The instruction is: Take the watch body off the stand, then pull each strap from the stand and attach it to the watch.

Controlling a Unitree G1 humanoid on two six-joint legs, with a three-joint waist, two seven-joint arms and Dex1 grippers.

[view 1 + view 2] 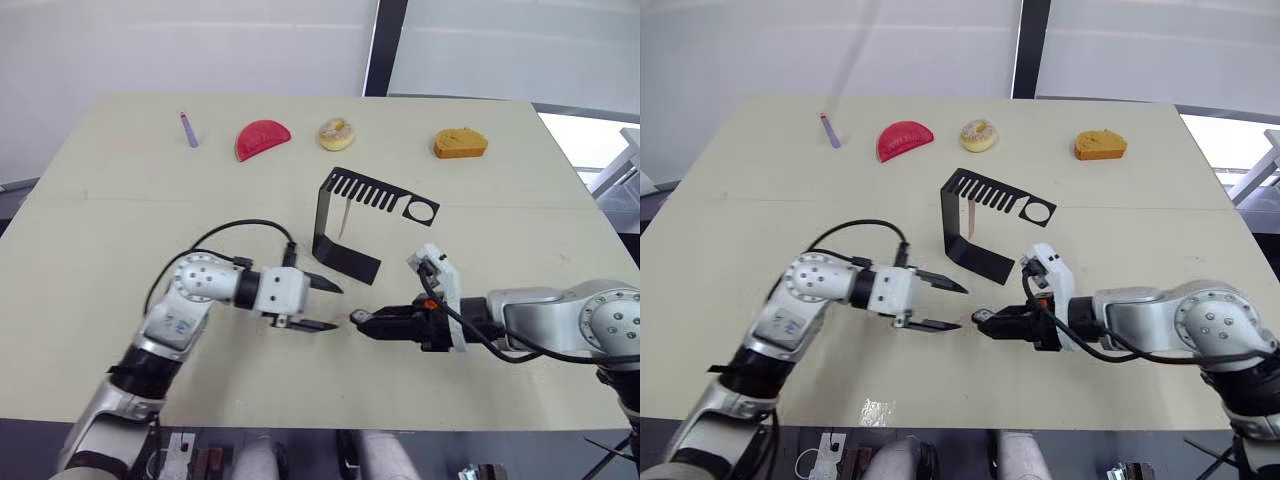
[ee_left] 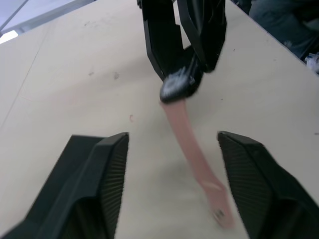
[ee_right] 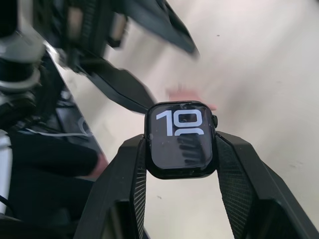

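Note:
My right gripper (image 1: 358, 319) is shut on the watch body (image 3: 180, 139), a small black case whose screen shows light digits. A pale pink strap (image 2: 192, 149) runs from the watch body (image 2: 177, 87) across the table, joined to the case as far as I can see. It lies between the spread fingers of my left gripper (image 1: 338, 308), which is open and faces the right one. The fingers do not touch the strap. The black stand (image 1: 350, 235) sits just behind both grippers, with a second strap (image 1: 343, 217) hanging from its comb-slotted arm.
Along the far side of the table (image 1: 100, 220) lie a purple stick (image 1: 188, 130), a red half-round piece (image 1: 262, 138), a donut (image 1: 336, 133) and an orange-yellow piece (image 1: 460, 143). The table's front edge runs close under both arms.

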